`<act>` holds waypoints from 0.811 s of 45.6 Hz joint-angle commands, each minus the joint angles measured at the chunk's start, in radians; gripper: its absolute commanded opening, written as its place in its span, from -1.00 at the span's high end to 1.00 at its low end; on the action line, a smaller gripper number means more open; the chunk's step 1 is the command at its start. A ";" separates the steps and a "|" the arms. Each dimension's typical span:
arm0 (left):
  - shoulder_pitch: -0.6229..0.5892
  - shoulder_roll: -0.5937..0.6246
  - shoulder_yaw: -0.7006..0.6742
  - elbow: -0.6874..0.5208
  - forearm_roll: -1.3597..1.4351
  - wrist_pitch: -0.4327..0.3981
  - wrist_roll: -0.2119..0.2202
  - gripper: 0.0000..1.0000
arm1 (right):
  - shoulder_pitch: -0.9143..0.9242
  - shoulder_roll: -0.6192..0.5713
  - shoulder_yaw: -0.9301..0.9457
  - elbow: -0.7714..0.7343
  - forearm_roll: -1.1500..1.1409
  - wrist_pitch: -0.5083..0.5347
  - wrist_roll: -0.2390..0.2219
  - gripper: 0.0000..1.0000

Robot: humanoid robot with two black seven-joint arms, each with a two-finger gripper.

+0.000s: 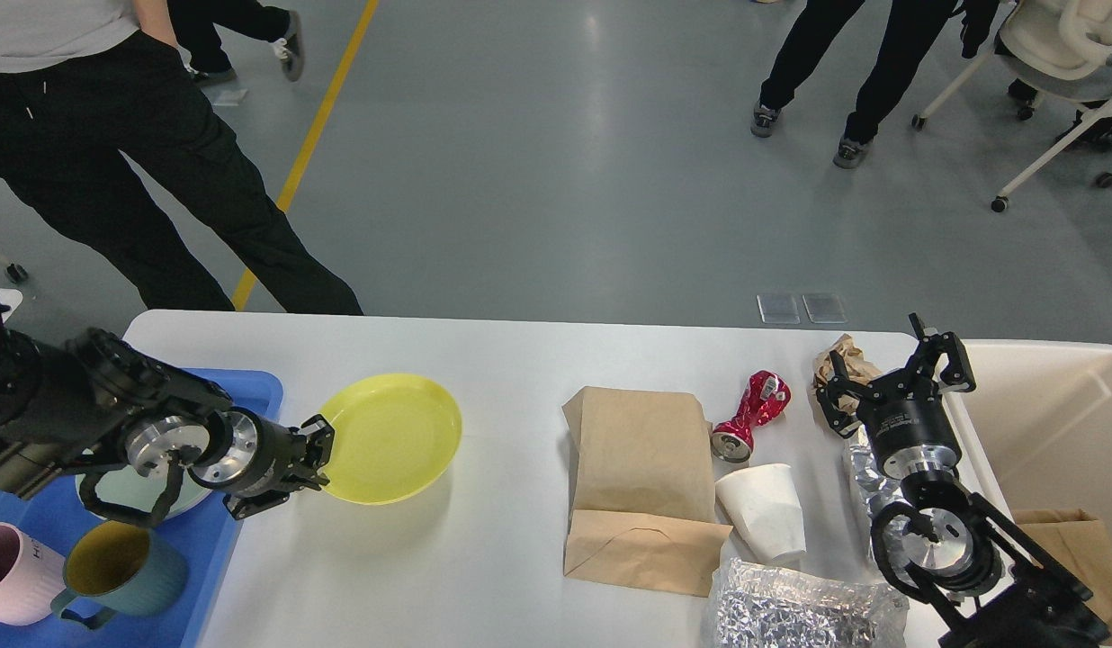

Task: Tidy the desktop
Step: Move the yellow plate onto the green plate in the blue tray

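Observation:
The white desktop (520, 355) carries litter and dishes. My left gripper (317, 453) is shut on the left rim of a yellow plate (392, 438) and holds it tilted a little above the desktop, with a shadow beneath it. My right gripper (889, 367) is open, its fingers spread, beside a crumpled brown paper ball (846, 354) at the desktop's far right. A crushed red can (750, 414), a white paper cup (763, 513) on its side, a flat brown paper bag (641, 490) and crinkled foil (799, 612) lie to the right of centre.
A blue tray (255, 389) at the left holds a pale green plate (129, 493), a teal mug (115, 567) and a pink cup (7, 576). A cream bin (1051, 423) with a brown bag (1069, 540) stands at the right. People stand behind the desktop.

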 commanded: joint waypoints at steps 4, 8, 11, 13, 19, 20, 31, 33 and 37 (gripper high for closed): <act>-0.308 0.004 0.116 -0.205 0.008 -0.074 -0.001 1.00 | 0.000 0.000 0.000 0.000 -0.001 0.000 -0.001 -1.00; -0.445 0.002 0.176 -0.273 0.008 -0.128 -0.013 1.00 | 0.000 0.000 0.000 0.000 -0.001 0.000 0.001 -1.00; -0.521 -0.003 0.209 -0.303 0.008 -0.165 -0.030 1.00 | 0.000 0.000 0.000 0.000 -0.001 0.000 0.001 -1.00; -0.549 -0.004 0.222 -0.310 0.008 -0.188 -0.039 1.00 | 0.000 0.000 0.000 0.000 0.001 0.000 -0.001 -1.00; -0.562 0.002 0.233 -0.307 0.008 -0.223 -0.042 1.00 | 0.000 0.000 0.000 0.000 -0.001 0.000 0.000 -1.00; -0.560 0.002 0.235 -0.305 0.008 -0.223 -0.042 1.00 | 0.000 0.000 0.000 0.000 -0.001 0.000 0.001 -1.00; -0.496 0.092 0.278 -0.221 0.027 -0.232 -0.039 1.00 | 0.000 0.000 0.000 0.000 -0.001 0.000 0.001 -1.00; -0.462 0.126 0.278 -0.176 0.054 -0.235 -0.034 1.00 | 0.000 0.000 0.000 0.000 -0.001 0.000 0.000 -1.00; -0.370 0.203 0.270 -0.074 0.094 -0.255 -0.031 1.00 | 0.000 0.000 0.000 0.000 -0.001 0.001 0.000 -1.00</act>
